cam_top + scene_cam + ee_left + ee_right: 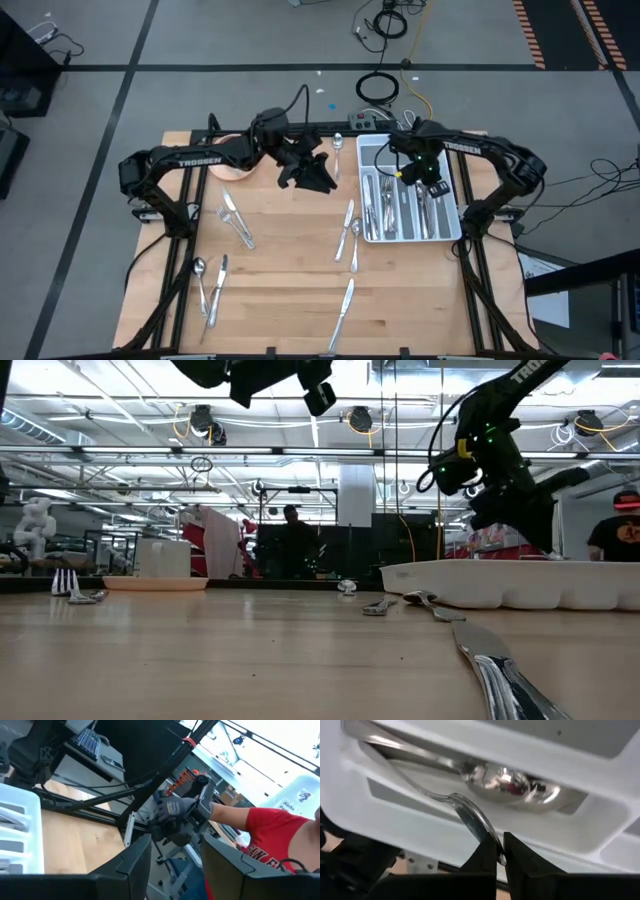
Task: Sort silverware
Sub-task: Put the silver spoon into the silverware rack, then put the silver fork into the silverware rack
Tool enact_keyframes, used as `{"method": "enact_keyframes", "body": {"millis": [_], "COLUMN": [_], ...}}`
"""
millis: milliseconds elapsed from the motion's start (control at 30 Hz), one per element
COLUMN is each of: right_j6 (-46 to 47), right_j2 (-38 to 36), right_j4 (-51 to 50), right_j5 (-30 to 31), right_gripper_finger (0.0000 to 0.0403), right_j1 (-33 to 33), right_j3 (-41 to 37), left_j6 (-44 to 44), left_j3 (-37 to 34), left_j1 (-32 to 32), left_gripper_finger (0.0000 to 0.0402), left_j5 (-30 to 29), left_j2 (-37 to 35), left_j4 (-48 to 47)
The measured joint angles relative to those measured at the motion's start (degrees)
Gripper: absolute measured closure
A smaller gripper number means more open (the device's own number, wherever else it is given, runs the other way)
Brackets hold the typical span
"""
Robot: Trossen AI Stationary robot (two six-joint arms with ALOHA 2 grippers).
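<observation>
High view: the right claw (418,176) hangs over the white compartmented plastic tray (452,232); the left claw (312,176) waits mid-worktop, fingers apart, empty.

Low view: loose shiny silverware (505,678) lies on the wooden worktop (250,660).

Right wrist view: the right claw is clamped on a slim shiny metal spoon (470,812), its handle running away towards the tray slot just below.

From above, my right arm covers part of the tray (372,148), so I can't sort out the pieces under it. The left arm hides most of the saucer (232,170) at ten o'clock. At desk level a knife (505,678) is blurred and cut off by the bottom edge. The spoon (470,812) handle vanishes between the right pincer (501,851) tips.
</observation>
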Motion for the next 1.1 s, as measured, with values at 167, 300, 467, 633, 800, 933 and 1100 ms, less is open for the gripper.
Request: {"method": "enact_keyframes", "body": {"millis": [167,300,467,633,800,933,1100], "right_j6": [-0.3,0.8,4.2,7.3,8.7,11.4,14.6], "right_j2": [2.3,4.5,6.4,6.5,6.5,6.0,2.4], "right_j4": [3.7,4.2,4.7,6.6,6.8,7.5,8.1], "right_j5": [-0.7,-0.7,-0.6,-0.1,-0.1,-0.1,0.0], "right_gripper_finger": [0.0403,0.0402,0.0386,0.0345,0.0294,0.0262,0.0243], "right_j1": [0.0,0.0,0.0,0.0,0.0,0.0,0.0], "right_j3": [-0.1,-0.1,-0.1,-0.1,-0.1,-0.1,2.3], "left_j6": [1.2,3.2,4.9,5.9,6.1,6.1,7.1], "left_j3": [0.0,0.0,0.0,0.0,0.0,0.0,0.0], "left_j1": [1.0,2.0,2.9,3.0,3.0,3.0,3.5], "left_gripper_finger": [0.0229,0.0229,0.0229,0.0229,0.0229,0.0229,0.0229], "left_j5": [0.0,0.0,0.0,-0.1,-0.1,-0.1,-0.1], "left_j2": [0.0,0.0,0.0,0.0,0.0,0.0,0.0], "left_j4": [-0.3,-3.3,-6.3,-7.4,-7.4,-7.3,-7.3]}}
